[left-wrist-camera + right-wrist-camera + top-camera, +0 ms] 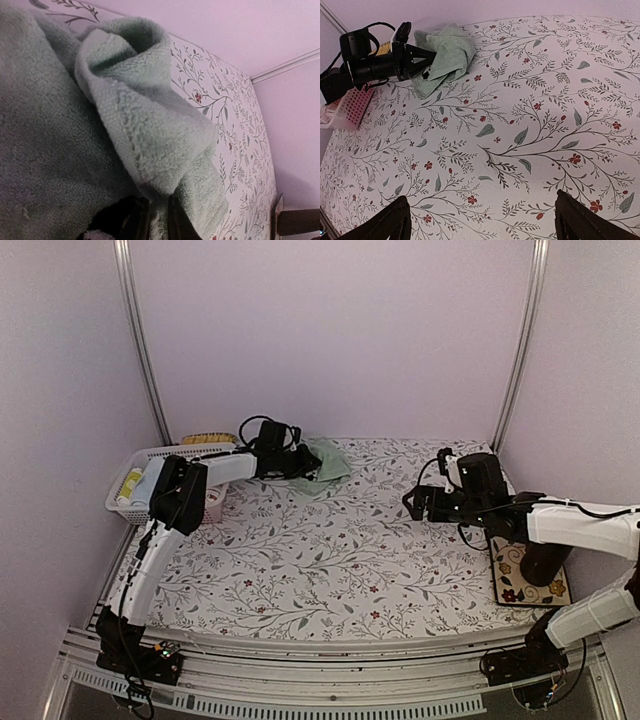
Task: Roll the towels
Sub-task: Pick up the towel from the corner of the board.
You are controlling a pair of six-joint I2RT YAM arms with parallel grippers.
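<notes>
Gripping is in hand: the mint towel (449,49), bunched beside the basket (150,453), is pinched by the left gripper (431,64); the right gripper (482,202) is held wide, empty. Flattening is probably needed next.

From above, the left tool (298,464) reads dark on dark, its tips buried in the green towel (328,462). In the left wrist view that towel runs off the left and bottom edges. The fingers (180,229) show only as dark stubs there, with a strip of cloth between them. The right arm covers much of the patterned tray (508,580). The basket (135,462) holds things too small to name. The right tool (485,222) is cut off, with only two tips showing.
</notes>
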